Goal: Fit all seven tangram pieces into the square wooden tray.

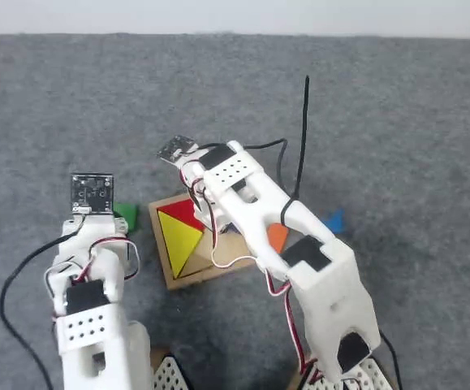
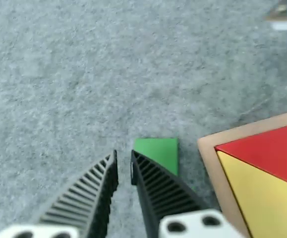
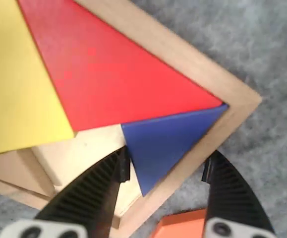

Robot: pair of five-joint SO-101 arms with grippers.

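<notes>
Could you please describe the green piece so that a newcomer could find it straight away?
Find the square wooden tray on the grey carpet. Just outside the corner where its red triangle and yellow triangle meet lies a small flat piece. It alone is green, and it lies off the tray.

No text, label, number or sign can be read in any of the views.
</notes>
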